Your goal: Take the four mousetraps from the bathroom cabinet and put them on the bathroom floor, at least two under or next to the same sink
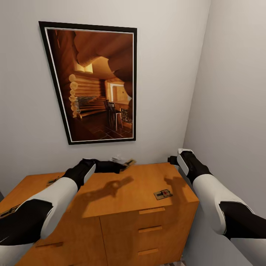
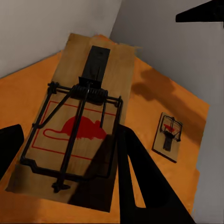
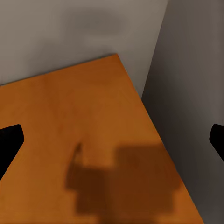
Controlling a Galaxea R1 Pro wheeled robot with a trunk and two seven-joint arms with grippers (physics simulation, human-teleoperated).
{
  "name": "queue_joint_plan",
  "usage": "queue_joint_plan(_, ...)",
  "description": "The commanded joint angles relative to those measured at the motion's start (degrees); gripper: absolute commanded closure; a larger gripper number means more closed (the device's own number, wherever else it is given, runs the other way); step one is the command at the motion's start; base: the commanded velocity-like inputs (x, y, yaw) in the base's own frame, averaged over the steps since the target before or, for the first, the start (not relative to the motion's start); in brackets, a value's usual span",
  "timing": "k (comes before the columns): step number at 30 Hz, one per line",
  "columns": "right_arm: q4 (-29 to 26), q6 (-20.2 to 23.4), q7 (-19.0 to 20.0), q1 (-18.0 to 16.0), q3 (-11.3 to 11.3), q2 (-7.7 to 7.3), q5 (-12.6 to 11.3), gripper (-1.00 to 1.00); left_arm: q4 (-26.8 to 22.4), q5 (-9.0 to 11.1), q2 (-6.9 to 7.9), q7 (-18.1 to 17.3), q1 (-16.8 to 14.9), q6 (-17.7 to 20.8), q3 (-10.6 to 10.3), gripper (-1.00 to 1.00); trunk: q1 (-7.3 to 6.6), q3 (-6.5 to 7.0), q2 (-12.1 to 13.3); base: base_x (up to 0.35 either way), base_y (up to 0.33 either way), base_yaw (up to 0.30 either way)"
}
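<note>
Mousetraps lie on the flat top of an orange-brown cabinet [image 1: 111, 207] in a corner of pale walls. Nearest the front, at the cabinet's far left edge, part of one trap [image 1: 9, 211] peeks out beside the left forearm. Further back on the left, another trap [image 1: 53, 180] is partly hidden by the same arm. Toward the right front of the top, a third trap [image 1: 163, 194] lies flat, well apart from both arms.

Above the back of the cabinet, the left claw [image 1: 123, 165] holds a fourth trap [image 2: 77, 121] lifted off the wood. Its shadow falls on the top below. In the left wrist view, this trap shows a red mouse print and dark wire, with dark fingers [image 2: 140, 186] closed against it.

The right claw [image 1: 173, 160] hovers over the cabinet's back right corner, near the side wall. In the right wrist view, its fingertips [image 3: 9, 140] stand wide apart, holding nothing.

A framed picture [image 1: 92, 81] of a log interior hangs on the back wall.
</note>
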Motion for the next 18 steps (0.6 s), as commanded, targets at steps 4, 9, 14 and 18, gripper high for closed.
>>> queue_joint_plan(4, 0.1, 0.2, -0.3, -0.1, -0.1, -0.02, -0.6, -1.00, -0.1, 0.5, 2.78, -1.3, 0.1, 0.5, -0.2, 1.00, 0.01, -0.09, -0.1, 0.000, 0.000, 0.000)
queue_joint_plan(9, 0.8, 0.1, -0.3, 0.0, -0.2, -0.02, -0.7, -1.00, -0.1, 0.5, 2.66, -1.5, 0.8, 0.4, -0.3, 1.00, 0.01, -0.09, -0.1, 0.000, 0.000, 0.000)
queue_joint_plan(14, 2.3, -0.1, 0.0, 0.0, -0.2, 0.02, -0.7, -1.00, -0.1, 0.5, 1.26, -1.7, 1.7, 0.5, -0.3, 1.00, 0.01, -0.09, -0.1, 0.000, 0.000, 0.000)
queue_joint_plan(18, 3.3, -0.2, 0.3, 0.0, -0.2, 0.05, -0.8, -1.00, -0.1, 0.5, 0.82, -1.7, 2.0, 0.8, -0.3, 1.00, 0.01, -0.09, -0.1, 0.000, 0.000, 0.000)
